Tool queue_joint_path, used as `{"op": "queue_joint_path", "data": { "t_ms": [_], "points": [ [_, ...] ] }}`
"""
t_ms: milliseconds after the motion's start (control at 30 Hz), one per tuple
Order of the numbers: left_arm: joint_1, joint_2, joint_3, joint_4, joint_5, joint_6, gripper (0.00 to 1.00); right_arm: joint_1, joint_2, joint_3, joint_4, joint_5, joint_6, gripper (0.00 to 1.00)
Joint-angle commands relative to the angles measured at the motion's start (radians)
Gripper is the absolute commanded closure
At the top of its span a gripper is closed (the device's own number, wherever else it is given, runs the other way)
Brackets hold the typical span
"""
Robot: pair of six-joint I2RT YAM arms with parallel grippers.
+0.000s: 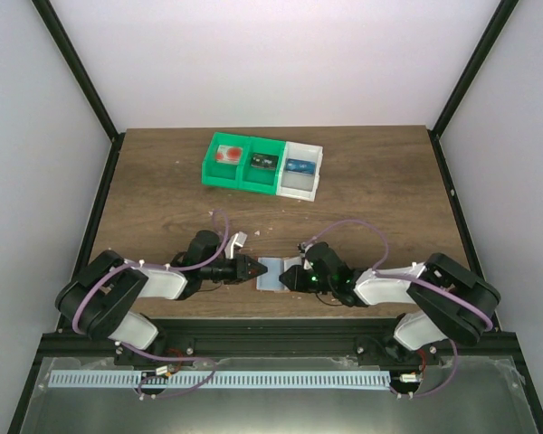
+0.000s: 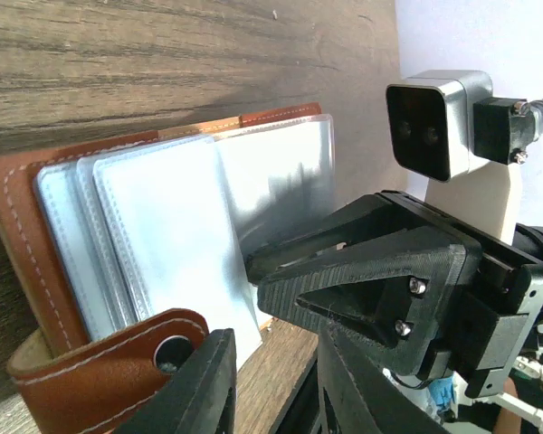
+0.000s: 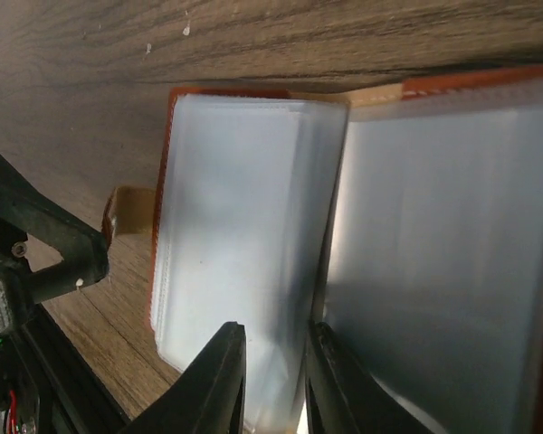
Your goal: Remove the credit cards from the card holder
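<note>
The card holder [image 2: 14, 226] shows orange-brown leather edged with pale stitching, its sleeves [image 2: 172, 244] a silvery grey-blue. The table [image 2: 163, 63] is dark brown wood grain. The row of bins [image 1: 244, 185] is green and white.

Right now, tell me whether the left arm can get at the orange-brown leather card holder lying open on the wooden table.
Probably yes: the left gripper sits at the open orange-brown card holder's left edge with nothing between them; the right gripper is at the opposite side.
</note>
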Motion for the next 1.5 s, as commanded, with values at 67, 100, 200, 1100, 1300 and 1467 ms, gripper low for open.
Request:
{"op": "queue_joint_path", "data": {
  "t_ms": [67,100,200,1100,1300,1467],
  "points": [
    [-0.009,0.024,0.01,0.045,0.019,-0.002,0.71,0.008,-0.028,-0.01,-0.035,0.048,0.0,0.81],
    [-0.009,0.03,0.012,0.049,0.023,-0.003,0.7,0.007,-0.023,-0.011,-0.029,0.044,0.002,0.82],
    [-0.013,0.04,0.011,0.057,0.026,-0.008,0.68,0.008,-0.016,-0.013,-0.022,0.037,0.004,0.84],
    [-0.015,-0.04,0.037,-0.107,-0.079,0.072,0.57,0.008,0.089,-0.044,0.055,-0.017,0.026,1.0],
    [-0.015,-0.035,0.036,-0.119,-0.081,0.077,0.56,0.008,0.091,-0.043,0.06,-0.018,0.027,1.0],
    [-0.015,-0.002,0.018,-0.055,-0.05,0.048,0.56,0.008,0.091,-0.042,0.06,-0.019,0.027,1.0]
  ]
}}
